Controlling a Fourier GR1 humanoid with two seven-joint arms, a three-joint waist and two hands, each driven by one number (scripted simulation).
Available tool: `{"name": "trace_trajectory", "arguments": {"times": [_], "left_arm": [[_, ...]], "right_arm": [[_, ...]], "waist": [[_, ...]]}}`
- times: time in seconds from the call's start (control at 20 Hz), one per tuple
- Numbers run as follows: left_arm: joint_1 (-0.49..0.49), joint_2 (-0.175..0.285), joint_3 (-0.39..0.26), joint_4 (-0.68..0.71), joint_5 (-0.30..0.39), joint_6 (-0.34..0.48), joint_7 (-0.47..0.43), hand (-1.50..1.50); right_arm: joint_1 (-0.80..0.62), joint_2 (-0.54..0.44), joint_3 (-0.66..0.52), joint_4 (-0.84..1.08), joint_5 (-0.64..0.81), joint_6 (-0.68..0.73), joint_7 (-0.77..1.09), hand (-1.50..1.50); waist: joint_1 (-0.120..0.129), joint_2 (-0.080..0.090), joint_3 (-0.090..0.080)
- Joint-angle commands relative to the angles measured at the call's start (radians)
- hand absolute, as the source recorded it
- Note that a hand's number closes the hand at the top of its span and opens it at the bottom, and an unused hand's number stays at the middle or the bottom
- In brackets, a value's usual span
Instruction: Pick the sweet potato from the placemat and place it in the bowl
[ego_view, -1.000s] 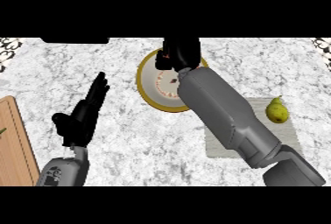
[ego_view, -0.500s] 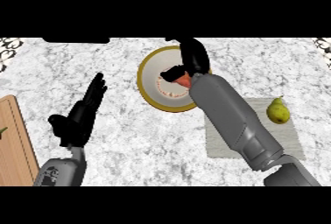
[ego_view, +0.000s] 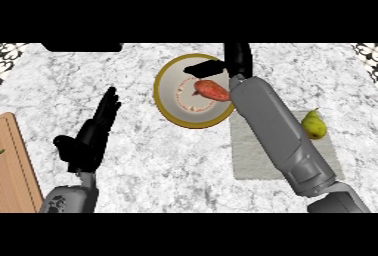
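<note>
The orange-red sweet potato (ego_view: 211, 90) lies inside the yellow-rimmed bowl (ego_view: 168, 108), towards its right side. My right hand (ego_view: 238, 59) is above the bowl's far right rim, open, with straight fingers and the thumb spread out to the left over the bowl. It holds nothing. My right forearm crosses the grey placemat (ego_view: 255, 161) and hides part of it. At the left, my left hand (ego_view: 91, 136) rests open over the counter with its fingers pointing up.
A yellow-green pear (ego_view: 313, 125) stands on the placemat's right part. A wooden cutting board (ego_view: 16, 170) lies along the left edge. A dark object (ego_view: 81, 47) sits at the counter's far edge.
My right hand has shifted right and opened, uncovering the sweet potato, which now lies in the bowl. The left hand has barely moved.
</note>
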Motion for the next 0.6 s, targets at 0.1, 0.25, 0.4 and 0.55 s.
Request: {"name": "trace_trajectory", "arguments": {"times": [0.1,0.25,0.4,0.55], "left_arm": [[0.053,-0.007,-0.025,-0.067,-0.017,0.008,0.026,0.0],[-0.003,-0.003,0.001,0.004,-0.005,-0.001,0.015,0.0],[0.038,0.003,0.016,0.04,0.0,-0.012,-0.054,0.0],[-0.006,-0.008,0.019,0.064,-0.008,0.001,-0.056,0.0]], "right_arm": [[0.163,-0.001,-0.024,-0.21,-0.055,0.038,0.045,-1.5],[0.196,-0.055,-0.084,-0.286,-0.134,0.128,0.04,-1.5],[0.273,-0.079,-0.083,-0.428,-0.172,0.2,0.07,-1.5],[0.328,-0.13,-0.087,-0.534,-0.203,0.292,0.122,-1.5]], "waist": [[-0.016,-0.008,0.0],[-0.018,-0.005,0.0],[-0.021,-0.005,0.0],[-0.017,-0.004,0.0]]}}
